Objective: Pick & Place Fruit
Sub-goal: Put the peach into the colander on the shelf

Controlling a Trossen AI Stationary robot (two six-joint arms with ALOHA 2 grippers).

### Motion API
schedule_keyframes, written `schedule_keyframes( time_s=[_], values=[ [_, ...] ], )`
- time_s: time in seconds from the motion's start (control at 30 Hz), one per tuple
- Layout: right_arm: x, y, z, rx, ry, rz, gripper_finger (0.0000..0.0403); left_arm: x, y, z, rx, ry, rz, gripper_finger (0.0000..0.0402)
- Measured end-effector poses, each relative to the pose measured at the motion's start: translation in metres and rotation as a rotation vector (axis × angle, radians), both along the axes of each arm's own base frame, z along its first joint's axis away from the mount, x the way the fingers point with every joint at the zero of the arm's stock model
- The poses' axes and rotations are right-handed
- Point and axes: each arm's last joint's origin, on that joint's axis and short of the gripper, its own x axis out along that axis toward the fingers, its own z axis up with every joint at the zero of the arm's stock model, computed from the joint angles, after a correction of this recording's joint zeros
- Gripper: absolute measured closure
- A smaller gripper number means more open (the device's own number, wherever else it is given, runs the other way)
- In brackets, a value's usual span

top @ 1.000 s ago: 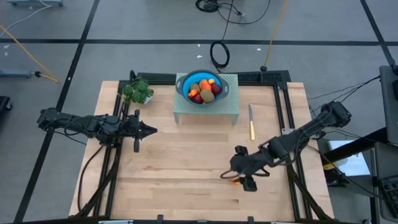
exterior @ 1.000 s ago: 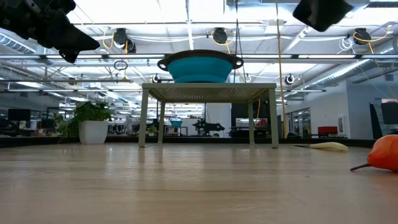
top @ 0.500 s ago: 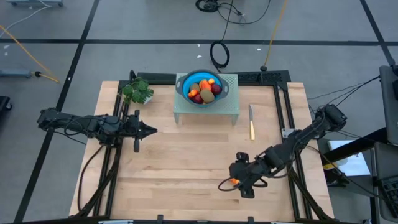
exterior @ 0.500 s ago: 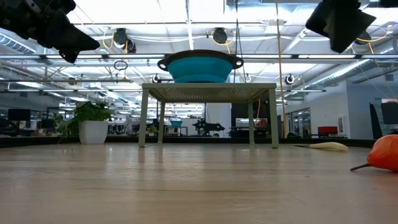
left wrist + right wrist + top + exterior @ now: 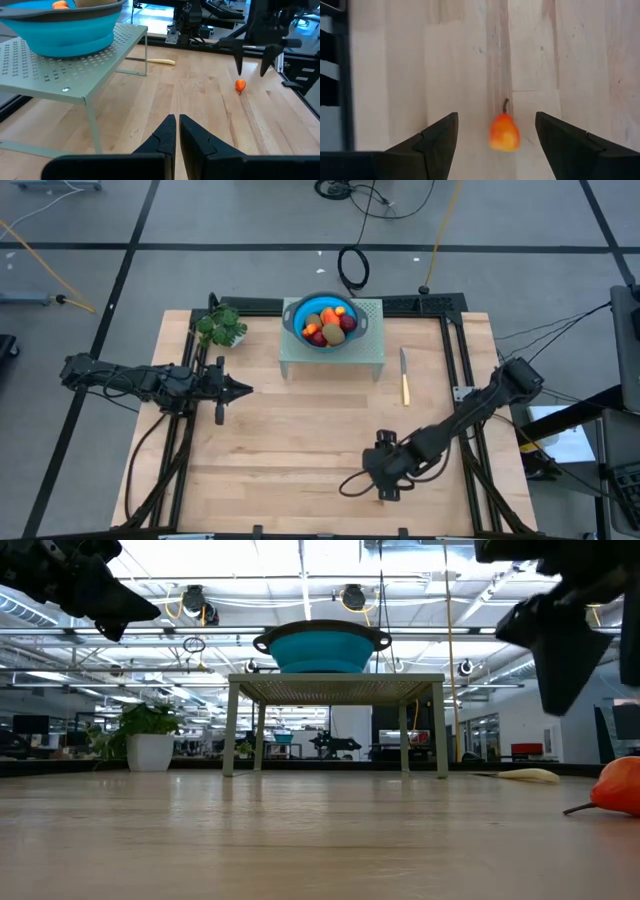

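Note:
A small orange-red fruit (image 5: 503, 132) with a short dark stem lies on the wooden table near its front right; it also shows in the low view (image 5: 620, 785) and the left wrist view (image 5: 240, 85). My right gripper (image 5: 495, 118) hangs open above it, pointing steeply down, one finger on either side and clear of it. In the high view that gripper (image 5: 383, 474) covers the fruit. A blue bowl (image 5: 297, 317) holding several fruit pieces stands on a pale perforated stand (image 5: 372, 352). My left gripper (image 5: 177, 126) waits shut at the table's left (image 5: 245, 390).
A slim yellow-handled knife (image 5: 404, 377) lies right of the stand. A green leafy bunch (image 5: 222, 327) sits at the far left corner. Bare wood stretches across the table's middle and near side between the two arms.
My right gripper has come down toward the orange-red fruit, shifting toward the table's near edge and a little left and tipping steeper. It now covers the fruit in the high view. The fruit has stayed where it was.

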Motion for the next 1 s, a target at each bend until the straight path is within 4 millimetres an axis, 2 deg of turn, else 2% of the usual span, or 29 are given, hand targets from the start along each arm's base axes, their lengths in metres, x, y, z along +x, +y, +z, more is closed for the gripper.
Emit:
schedule_keyframes(
  time_s=[0.27,1.0],
  values=[
    [0.004,0.003,-0.017,-0.028,0.052,-0.009,0.0145,0.0,0.0,0.0,0.0,0.0,0.0,0.038],
    [0.003,0.002,-0.018,-0.043,0.061,0.012,0.014,0.0,0.0,0.0,0.0,0.0,-0.001,0.038]
  ],
)
